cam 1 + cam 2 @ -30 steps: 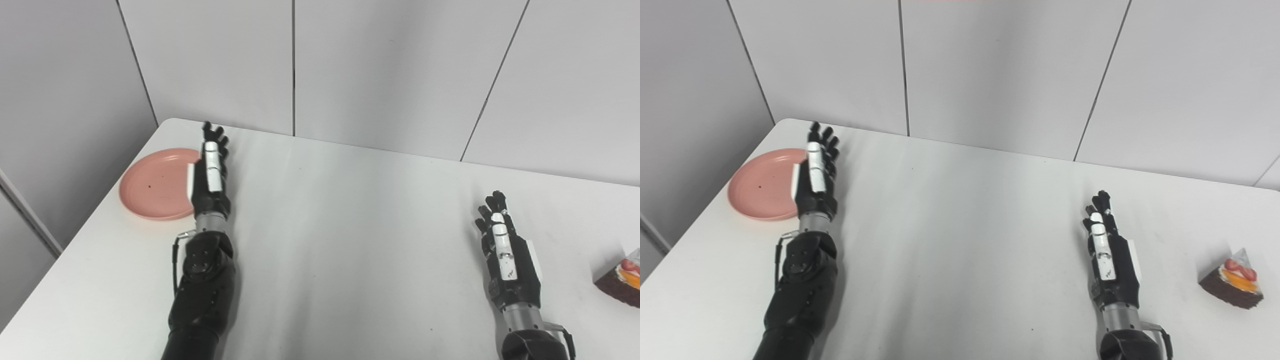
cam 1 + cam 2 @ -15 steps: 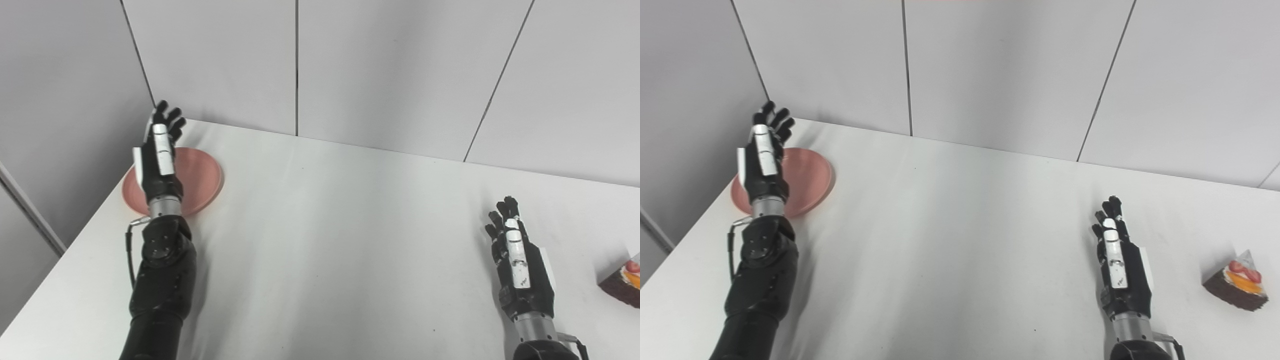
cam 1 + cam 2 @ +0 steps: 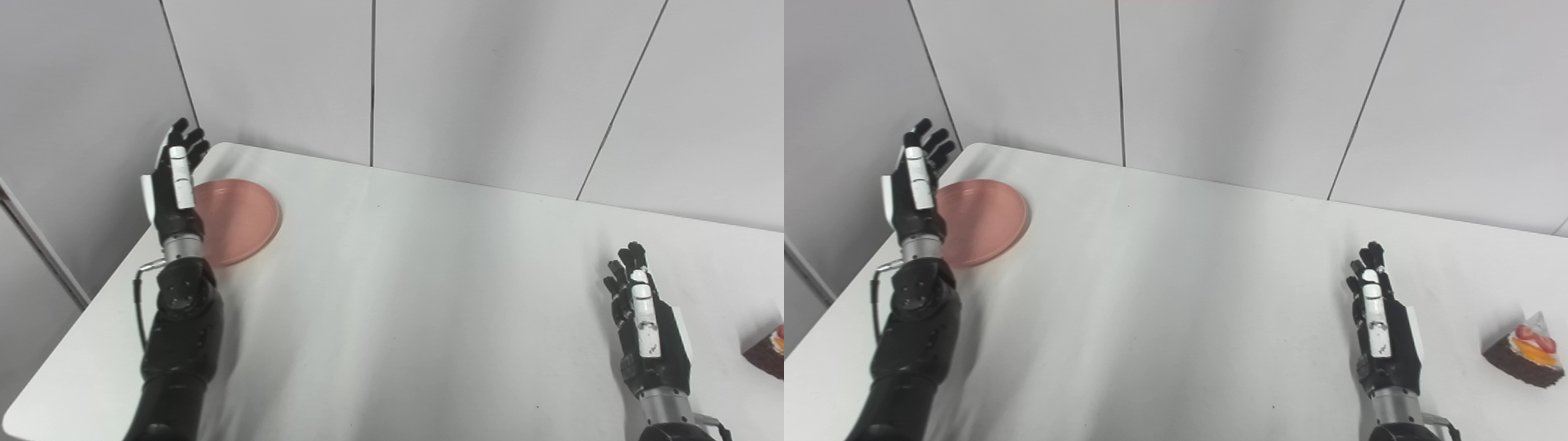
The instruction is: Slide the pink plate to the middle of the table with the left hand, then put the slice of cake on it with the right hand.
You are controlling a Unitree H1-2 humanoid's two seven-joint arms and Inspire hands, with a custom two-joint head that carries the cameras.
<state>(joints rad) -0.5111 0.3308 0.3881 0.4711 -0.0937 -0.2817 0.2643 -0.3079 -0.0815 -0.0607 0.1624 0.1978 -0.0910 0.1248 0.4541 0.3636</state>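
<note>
The pink plate (image 3: 242, 217) lies flat near the table's far left corner. My left hand (image 3: 173, 187) stands open at the plate's left rim, over the table's left edge, fingers stretched upward and hiding the rim there. The slice of cake (image 3: 1524, 359), dark with orange and red fruit on top, sits at the far right of the table. My right hand (image 3: 1380, 334) is open and empty, held a little to the left of the cake with a gap between them.
The white table (image 3: 416, 294) stretches wide between the plate and the cake. Grey wall panels (image 3: 478, 86) rise behind its far edge and along the left side. The table's left edge (image 3: 92, 294) runs close beside my left arm.
My left hand has swung from the plate's right side, over it, to its left rim. The right hand has hardly moved. The view has shifted a little to the left.
</note>
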